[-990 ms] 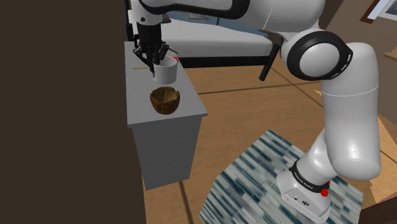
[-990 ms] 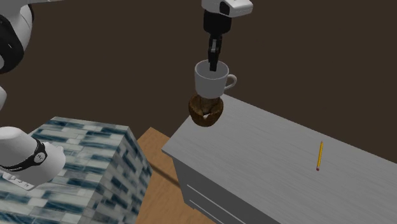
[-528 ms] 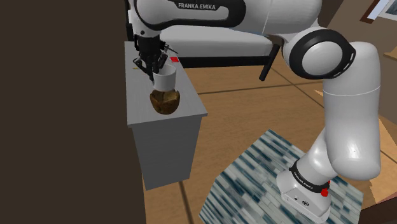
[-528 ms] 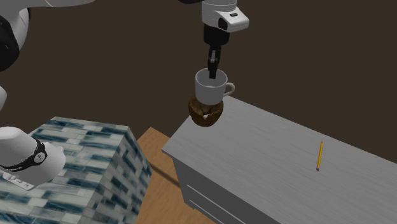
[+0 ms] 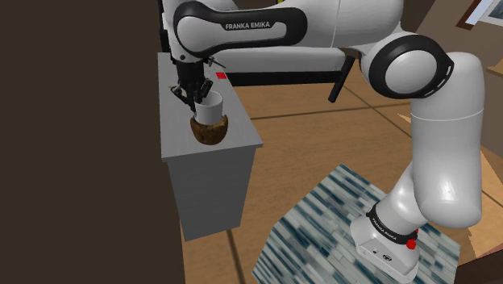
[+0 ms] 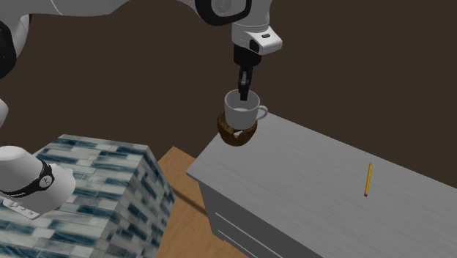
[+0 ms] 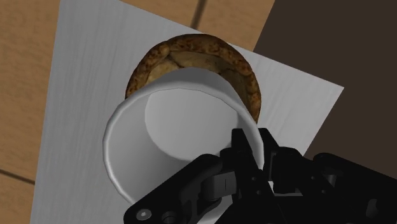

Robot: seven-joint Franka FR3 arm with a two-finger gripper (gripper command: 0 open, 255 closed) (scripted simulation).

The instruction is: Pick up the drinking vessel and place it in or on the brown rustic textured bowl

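Sitting low in the brown bowl (image 6: 236,135) near a corner of the grey desk (image 6: 322,176), the white cup (image 6: 242,111) looks almost placed. The 2 black fingers (image 6: 244,79) pinch its rim. What is left: let go and lift away.

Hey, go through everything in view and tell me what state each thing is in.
white cup: upright, empty, base inside the mouth of the brown bowl.
brown bowl: upright on the grey cabinet top, near its corner.
tool: shut on the cup's rim, one finger inside.
pencil: lying flat on the cabinet top, apart from the bowl.
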